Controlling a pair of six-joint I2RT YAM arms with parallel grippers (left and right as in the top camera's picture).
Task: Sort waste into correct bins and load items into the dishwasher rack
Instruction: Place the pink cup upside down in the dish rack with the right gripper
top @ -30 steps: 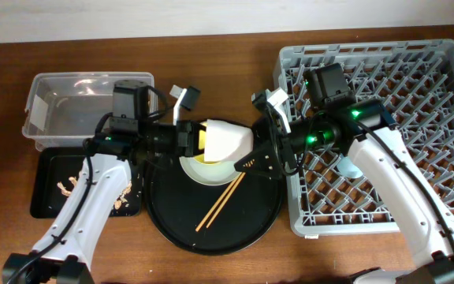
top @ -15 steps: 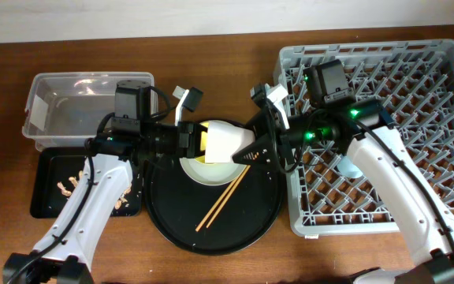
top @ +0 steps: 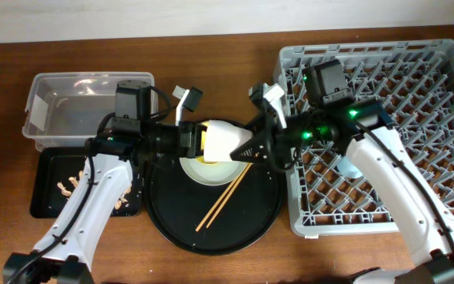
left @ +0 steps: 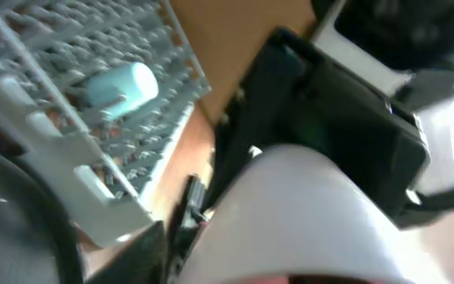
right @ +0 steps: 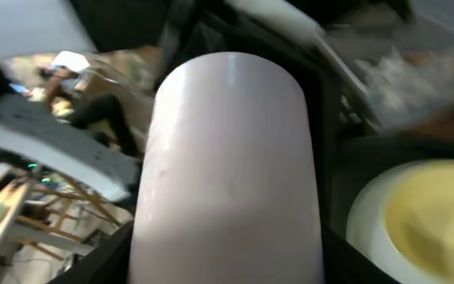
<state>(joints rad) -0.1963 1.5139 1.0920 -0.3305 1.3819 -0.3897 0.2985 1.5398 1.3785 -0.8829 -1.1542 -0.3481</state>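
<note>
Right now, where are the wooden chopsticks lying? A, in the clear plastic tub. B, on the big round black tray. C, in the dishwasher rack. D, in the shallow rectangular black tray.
B: the overhead view shows the chopsticks lying diagonally on the round black tray, their upper ends by the plate.

Big round blk tray point(top: 252, 214) ctr, brown wood table point(top: 211, 71), white wall point(top: 132, 16) behind
</note>
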